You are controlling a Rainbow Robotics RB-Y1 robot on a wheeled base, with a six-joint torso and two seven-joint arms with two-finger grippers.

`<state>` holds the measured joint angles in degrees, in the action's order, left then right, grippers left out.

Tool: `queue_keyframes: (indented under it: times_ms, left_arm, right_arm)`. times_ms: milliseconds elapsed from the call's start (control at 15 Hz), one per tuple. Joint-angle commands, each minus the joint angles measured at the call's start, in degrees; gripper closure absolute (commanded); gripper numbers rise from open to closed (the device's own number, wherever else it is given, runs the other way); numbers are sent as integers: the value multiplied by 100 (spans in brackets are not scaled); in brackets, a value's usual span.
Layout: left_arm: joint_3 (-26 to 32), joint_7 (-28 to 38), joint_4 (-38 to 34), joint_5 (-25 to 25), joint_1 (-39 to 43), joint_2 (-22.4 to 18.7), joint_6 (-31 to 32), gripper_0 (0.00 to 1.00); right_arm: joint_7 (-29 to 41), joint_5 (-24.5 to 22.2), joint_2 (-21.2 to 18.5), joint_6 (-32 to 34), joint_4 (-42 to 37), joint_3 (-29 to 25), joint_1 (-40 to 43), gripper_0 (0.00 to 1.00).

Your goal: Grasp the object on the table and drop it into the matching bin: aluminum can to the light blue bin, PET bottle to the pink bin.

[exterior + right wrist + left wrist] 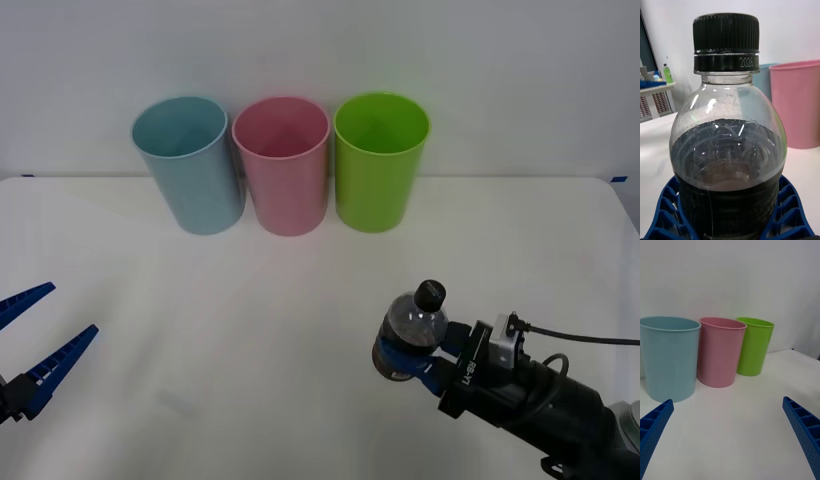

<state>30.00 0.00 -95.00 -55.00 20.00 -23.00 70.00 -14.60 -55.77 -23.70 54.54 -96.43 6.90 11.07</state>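
Note:
A small clear PET bottle (pixel 413 334) of dark liquid with a black cap is held upright above the front right of the white table (pixel 300 330). My right gripper (pixel 408 364) is shut around its lower body; the blue ribbed fingers (pixel 668 210) hug both sides of the bottle (pixel 728 150). The pink bin (pixel 282 165) stands at the back centre, with the light blue bin (pixel 189 163) to its left. My left gripper (pixel 28 345) hangs open at the front left edge, facing the pink bin (pixel 720 351) and the light blue bin (pixel 669 357).
A lime green bin (pixel 379 160) stands right of the pink one, all three touching in a row near the table's far edge. Bare tabletop lies between the bins and both grippers.

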Motion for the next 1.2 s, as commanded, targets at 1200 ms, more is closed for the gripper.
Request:
queue_keyframes:
  times_ms: [1200]
  left_arm:
    - [0, 0, 0, 0, 0, 0, 0, 0]
  right_arm:
    - [3350, -945, -258, -2773, -1036, 514, -2794, 100]
